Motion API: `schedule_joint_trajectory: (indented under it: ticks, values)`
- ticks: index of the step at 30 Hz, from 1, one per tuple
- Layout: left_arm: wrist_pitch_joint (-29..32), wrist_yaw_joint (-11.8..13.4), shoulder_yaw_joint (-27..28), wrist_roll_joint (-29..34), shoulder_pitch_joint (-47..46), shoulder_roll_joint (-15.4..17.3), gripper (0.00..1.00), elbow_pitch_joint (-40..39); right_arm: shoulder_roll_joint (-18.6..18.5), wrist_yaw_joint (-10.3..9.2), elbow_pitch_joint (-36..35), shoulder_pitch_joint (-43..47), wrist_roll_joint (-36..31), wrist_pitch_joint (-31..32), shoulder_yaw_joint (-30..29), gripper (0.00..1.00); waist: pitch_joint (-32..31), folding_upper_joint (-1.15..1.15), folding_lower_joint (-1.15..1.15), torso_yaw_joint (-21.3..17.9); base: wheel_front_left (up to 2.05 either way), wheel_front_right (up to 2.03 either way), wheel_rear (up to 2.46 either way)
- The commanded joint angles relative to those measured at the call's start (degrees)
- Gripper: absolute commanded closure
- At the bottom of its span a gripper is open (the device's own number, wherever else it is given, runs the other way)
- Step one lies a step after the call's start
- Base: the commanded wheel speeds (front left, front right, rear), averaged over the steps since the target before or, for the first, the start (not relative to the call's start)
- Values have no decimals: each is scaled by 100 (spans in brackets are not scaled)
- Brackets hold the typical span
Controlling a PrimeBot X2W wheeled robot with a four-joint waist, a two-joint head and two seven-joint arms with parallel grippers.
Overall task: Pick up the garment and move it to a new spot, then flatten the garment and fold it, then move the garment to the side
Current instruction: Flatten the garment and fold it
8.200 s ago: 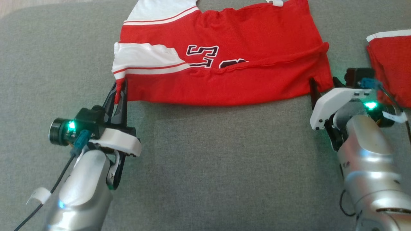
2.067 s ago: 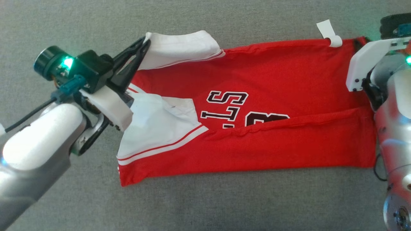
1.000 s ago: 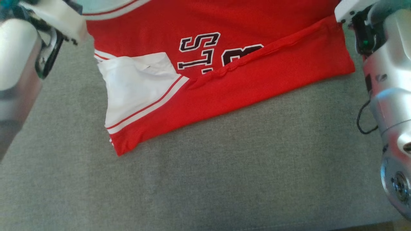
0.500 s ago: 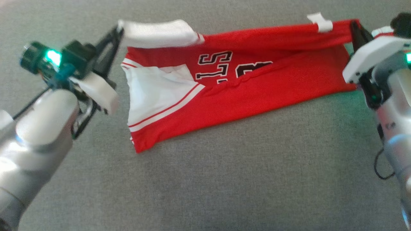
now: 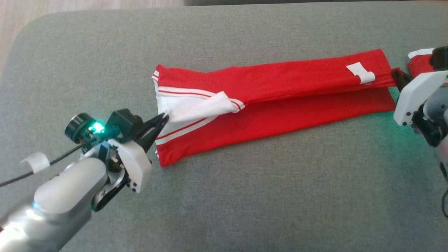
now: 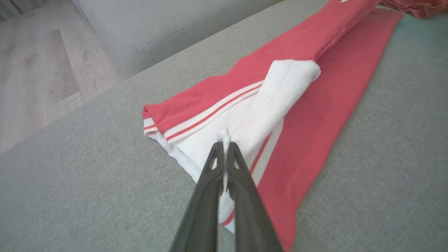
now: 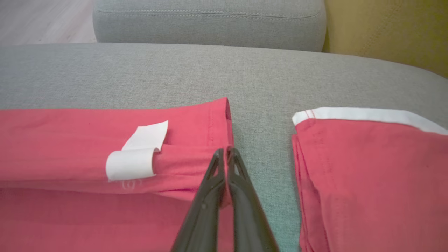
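Across the cushion (image 5: 245, 196) we hold the garment (image 5: 287, 105), folded into a long strip, left gripper (image 5: 163, 119) pinching its white end, right gripper (image 5: 397, 74) its red hem; we judge further folding and moving aside remain.

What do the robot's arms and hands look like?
The left arm is shiny silver. Both wrists have white covers. The left hand and right hand each have two long, thin black fingers. A round black camera with a green light sits by the left wrist, trailing a black cable.
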Motion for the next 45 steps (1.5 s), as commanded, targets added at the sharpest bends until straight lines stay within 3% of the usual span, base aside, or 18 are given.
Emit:
schedule_joint_trajectory:
  ticks: [1, 16, 17, 18, 24, 30, 31, 35, 40, 45]
  values:
    - [27, 31, 208, -28, -165, 257, 100, -149, -170, -11, -162, 123, 45, 23, 80, 100, -9, 0, 1, -4, 0, 0, 0]
    - [540, 108, -88, -119, 93, 361, 100, -459, -468, -11, -390, 299, 375, 714, 777, 100, -78, 0, 1, -176, 0, 0, 0]
    - [512, 177, -66, -113, 99, 342, 61, -436, -472, -11, -389, 294, 395, 710, 776, 73, -88, 0, 1, -187, 0, 0, 0]
    - [466, 235, -58, -73, 94, 322, 0, -411, -462, -11, -376, 287, 438, 674, 737, 0, -105, 0, 1, -198, 0, 0, 0]
    - [-255, 678, 303, -16, 48, 94, 0, -181, -307, -11, -454, 77, 679, 94, 344, 0, -280, 0, 1, -229, 0, 0, 0]
    - [-1549, 1306, 1233, -214, 61, -218, 0, 78, 166, -11, -830, -115, 722, -1290, -148, 0, -537, 0, 1, -296, 0, 0, 0]
    - [-1549, 1306, 1233, -214, 61, -218, 0, 78, 166, -11, -830, -115, 722, -1290, -148, 0, -537, 0, 1, -296, 0, 0, 0]
    - [-1703, 1600, 2118, -268, 313, -470, 0, -32, 605, -11, -1009, -20, 501, -2224, -361, 0, -683, 0, 1, -333, 0, 0, 0]
    - [-1708, 1660, 3237, 192, 1185, -930, 0, -468, 1144, -11, -1401, 416, -183, -2606, -804, 0, -742, 0, 1, -354, 0, 0, 0]
    - [-1709, 1537, 4142, 692, 2170, -1529, 0, -669, 1928, -11, -2521, 1583, -1196, -2617, -1838, 0, -751, 0, 1, -340, 0, 0, 0]
